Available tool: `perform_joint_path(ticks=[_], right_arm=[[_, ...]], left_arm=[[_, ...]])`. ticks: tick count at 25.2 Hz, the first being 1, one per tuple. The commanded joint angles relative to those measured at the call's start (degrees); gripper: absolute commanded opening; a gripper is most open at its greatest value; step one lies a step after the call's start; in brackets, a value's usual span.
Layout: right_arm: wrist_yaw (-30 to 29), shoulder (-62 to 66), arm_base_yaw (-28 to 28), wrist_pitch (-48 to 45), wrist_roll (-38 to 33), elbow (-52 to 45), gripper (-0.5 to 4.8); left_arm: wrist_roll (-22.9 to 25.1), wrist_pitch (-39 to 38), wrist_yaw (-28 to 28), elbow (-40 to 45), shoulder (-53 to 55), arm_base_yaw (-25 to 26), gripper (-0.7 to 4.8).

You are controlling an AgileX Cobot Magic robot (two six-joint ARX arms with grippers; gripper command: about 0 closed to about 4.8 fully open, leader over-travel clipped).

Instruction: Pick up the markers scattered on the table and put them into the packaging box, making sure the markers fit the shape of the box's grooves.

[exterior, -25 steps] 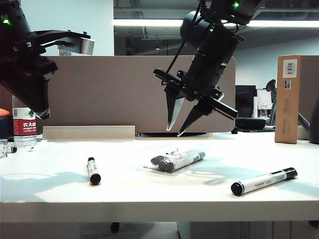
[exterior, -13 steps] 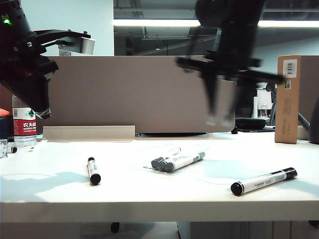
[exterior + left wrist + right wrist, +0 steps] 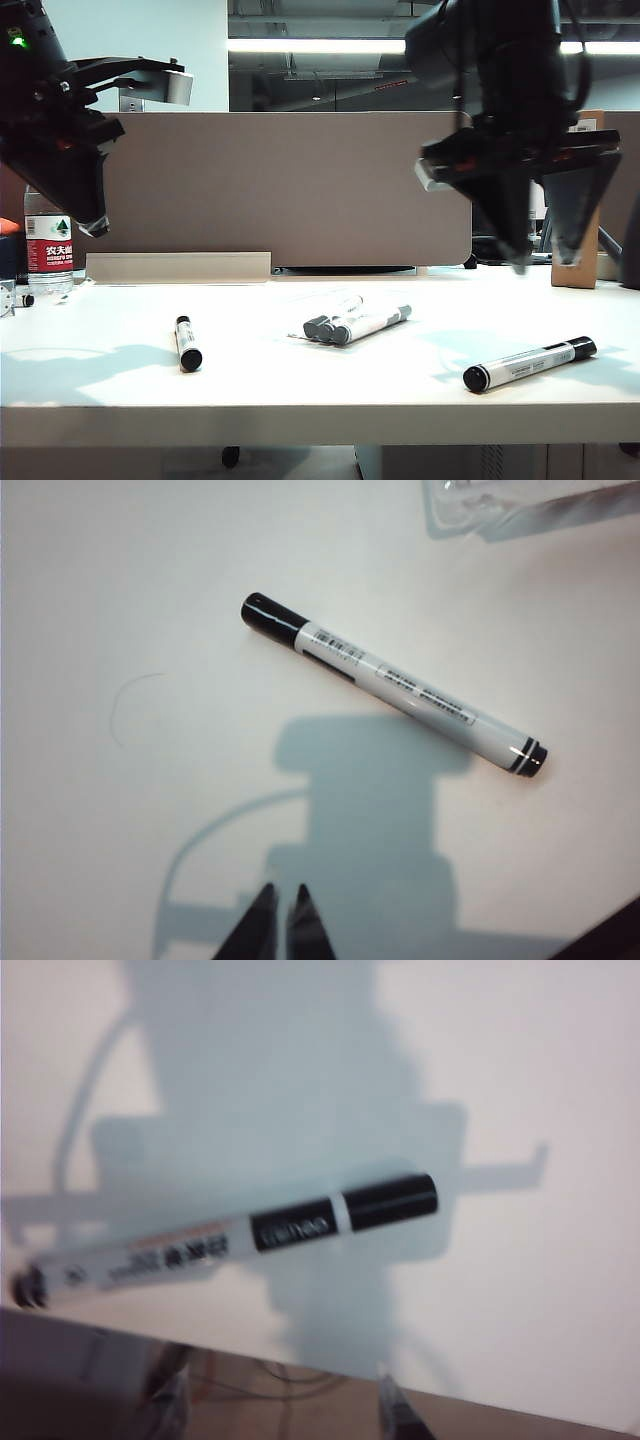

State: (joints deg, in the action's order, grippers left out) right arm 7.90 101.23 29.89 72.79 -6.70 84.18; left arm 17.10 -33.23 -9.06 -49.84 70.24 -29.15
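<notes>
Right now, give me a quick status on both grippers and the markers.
Left gripper shut, empty, hanging above left marker. Right gripper open, empty, above right marker. Packaging box mid-table with markers inside. Nothing in the way.

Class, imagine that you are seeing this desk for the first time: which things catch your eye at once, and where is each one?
The right end effector hangs open and empty above the marker near the table's front right edge. In the middle, several markers lie together in the clear packaging box. Another marker lies alone on the left, below the raised, shut left end effector.
</notes>
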Motion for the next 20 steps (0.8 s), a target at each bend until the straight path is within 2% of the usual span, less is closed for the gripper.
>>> perform_joint_path(ticks=[1,5,6,8,10,12,14,16,20], right_arm=[[1.7,0.6,0.0,3.5,7.5,0.2,2.44],[1.5,1.4,0.2,4.3,16.7,0.2,2.48],[1.1,1.7,0.5,4.2,20.8,0.1,2.73],[1.0,2.5,1.1,5.0,32.9,0.1,3.71],[0.8,3.3,1.6,3.9,36.9,0.1,3.77],[-5.4,4.7,1.6,3.2,41.8,0.1,3.59],[-6.1,7.5,1.6,2.4,42.7,0.1,2.94],[-6.1,9.0,1.6,1.3,42.7,0.1,2.97],[-5.0,9.6,2.0,0.1,42.7,0.0,3.37]], left_arm=[[0.0,0.5,0.3,-0.2,-0.2,0.0,0.22],[0.0,0.8,0.3,-0.2,-0.2,0.0,0.22],[0.0,0.9,0.3,-0.2,-0.2,0.0,0.22],[0.0,0.9,0.3,-0.2,-0.2,0.0,0.22],[0.0,0.7,0.2,-0.2,-0.2,0.0,0.22],[0.0,0.7,0.3,-0.2,-0.2,-0.1,0.22],[0.0,0.7,0.1,-0.2,-0.2,0.0,0.22],[0.0,0.7,0.1,-0.2,-0.2,0.0,0.22],[0.0,0.7,0.1,-0.2,-0.2,0.0,0.22]])
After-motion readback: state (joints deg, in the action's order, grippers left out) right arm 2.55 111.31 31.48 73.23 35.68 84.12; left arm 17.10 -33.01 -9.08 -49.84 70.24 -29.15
